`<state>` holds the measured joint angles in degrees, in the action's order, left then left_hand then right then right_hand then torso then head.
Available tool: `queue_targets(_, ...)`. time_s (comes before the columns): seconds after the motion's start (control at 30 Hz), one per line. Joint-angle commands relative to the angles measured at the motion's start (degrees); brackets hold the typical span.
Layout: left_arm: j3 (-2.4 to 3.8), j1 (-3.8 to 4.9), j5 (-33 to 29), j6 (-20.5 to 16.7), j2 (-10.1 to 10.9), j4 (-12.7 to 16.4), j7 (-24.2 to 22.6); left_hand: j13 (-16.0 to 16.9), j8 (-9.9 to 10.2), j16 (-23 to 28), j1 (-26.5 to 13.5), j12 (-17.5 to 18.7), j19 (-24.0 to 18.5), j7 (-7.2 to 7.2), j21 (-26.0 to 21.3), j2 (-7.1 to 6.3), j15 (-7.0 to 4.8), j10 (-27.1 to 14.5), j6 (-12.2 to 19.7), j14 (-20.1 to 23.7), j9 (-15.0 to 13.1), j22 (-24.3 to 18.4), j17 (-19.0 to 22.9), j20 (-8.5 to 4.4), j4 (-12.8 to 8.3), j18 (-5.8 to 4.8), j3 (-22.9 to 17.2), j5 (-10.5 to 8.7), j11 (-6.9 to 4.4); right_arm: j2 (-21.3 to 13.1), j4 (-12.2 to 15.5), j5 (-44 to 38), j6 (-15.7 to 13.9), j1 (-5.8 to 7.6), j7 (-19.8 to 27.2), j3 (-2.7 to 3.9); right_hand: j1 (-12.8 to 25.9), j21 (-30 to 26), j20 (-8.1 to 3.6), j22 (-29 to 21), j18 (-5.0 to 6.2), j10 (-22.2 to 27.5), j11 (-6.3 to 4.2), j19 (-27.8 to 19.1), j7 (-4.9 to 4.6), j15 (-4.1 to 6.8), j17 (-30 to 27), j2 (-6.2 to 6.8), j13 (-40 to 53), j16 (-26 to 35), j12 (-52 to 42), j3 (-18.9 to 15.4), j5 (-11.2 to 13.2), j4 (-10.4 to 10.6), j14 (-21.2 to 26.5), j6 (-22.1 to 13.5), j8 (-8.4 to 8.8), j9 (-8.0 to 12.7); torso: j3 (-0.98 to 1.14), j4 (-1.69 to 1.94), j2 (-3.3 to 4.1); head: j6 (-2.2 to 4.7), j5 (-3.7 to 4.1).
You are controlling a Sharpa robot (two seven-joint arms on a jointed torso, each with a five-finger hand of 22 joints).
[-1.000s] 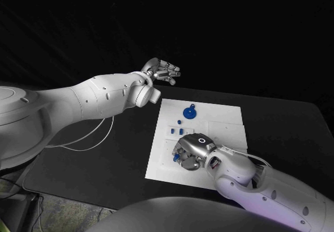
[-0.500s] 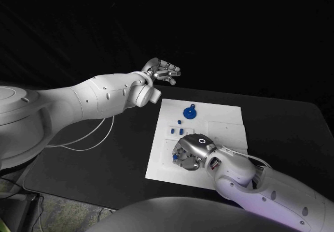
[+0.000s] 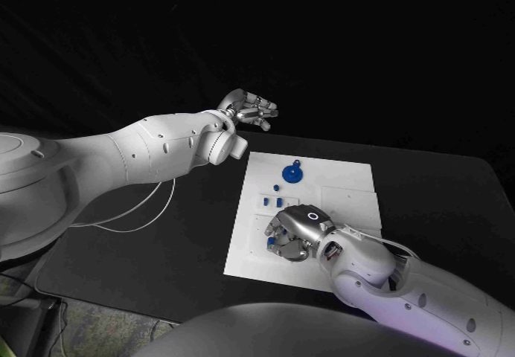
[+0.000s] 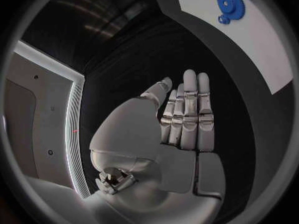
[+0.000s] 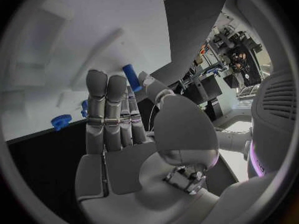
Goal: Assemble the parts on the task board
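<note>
**Peg pinched over the board**

A blue peg (image 5: 131,77) is held between thumb and fingers of the right robot hand (image 3: 294,234), low over the board's (image 3: 341,178) near left. Seating it is judged next. The left robot hand (image 3: 248,108) is raised far off, fingers loosely apart, empty.

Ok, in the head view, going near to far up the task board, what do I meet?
Right hand over the board's near part → small blue parts → blue gear → task board's far edge → left hand raised beyond it.
</note>
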<state>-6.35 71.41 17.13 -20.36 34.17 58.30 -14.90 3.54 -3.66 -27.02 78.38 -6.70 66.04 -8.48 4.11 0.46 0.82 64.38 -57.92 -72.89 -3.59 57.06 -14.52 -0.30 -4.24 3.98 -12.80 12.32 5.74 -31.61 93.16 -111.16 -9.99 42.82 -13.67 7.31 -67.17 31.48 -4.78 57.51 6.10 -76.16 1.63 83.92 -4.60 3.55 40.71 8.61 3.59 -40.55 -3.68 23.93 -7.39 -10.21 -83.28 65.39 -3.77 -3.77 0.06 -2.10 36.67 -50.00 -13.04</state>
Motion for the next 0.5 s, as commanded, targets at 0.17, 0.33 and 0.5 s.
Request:
queue_targets(0.17,0.05,0.03,-0.3,0.5,0.0,0.1,-0.1,-0.1,0.0,0.2,-0.1,-0.3,0.3,0.03,-0.1,-0.22,0.39,-0.3,0.6,0.1,-0.1,-0.2,0.0,0.18,0.4,0.16,0.1,-0.28,0.03,-0.1,0.3,0.2,-1.7,-0.06,0.1,-0.02,-1.3,0.0,0.31,0.2,1.31,1.1,0.18,2.4,0.34,-0.39,-0.3,-0.07,0.0,0.0,0.0,-7.8,-0.2,0.1,0.0,-2.5,0.17,0.0,0.02,0.0,0.02,0.0,0.11)
queue_targets(0.33,0.05,0.03,-0.3,0.5,0.1,0.1,0.0,-0.1,0.0,0.2,-0.1,-0.3,0.3,0.02,-0.1,-0.26,0.39,-0.3,0.6,0.0,-0.1,-0.3,0.0,0.18,0.4,0.17,0.1,-0.28,0.05,-0.2,0.3,0.3,-1.9,-0.06,0.0,-0.02,-2.3,0.0,0.41,0.2,1.42,1.4,0.3,2.4,0.49,-0.45,-0.5,-1.16,0.1,-0.2,0.0,-13.9,-0.1,1.1,0.1,-2.9,0.15,0.0,0.01,-0.03,0.01,0.0,0.17)
queue_targets(0.5,0.05,0.03,-0.3,0.4,0.2,0.1,0.1,-0.1,0.0,0.2,-0.1,-0.3,0.3,0.02,-0.1,-0.26,0.39,-0.3,0.6,0.0,-0.1,-0.3,0.0,0.18,0.4,0.17,0.1,-0.28,0.05,-0.3,0.4,0.5,-2.0,-0.06,0.0,-0.02,-3.6,-0.4,0.49,0.2,1.51,1.8,0.39,2.4,0.54,-0.54,-0.7,-1.85,0.1,-0.3,-0.1,-18.8,0.5,2.3,0.2,-3.3,0.16,0.0,0.0,0.02,-0.01,0.0,0.24)
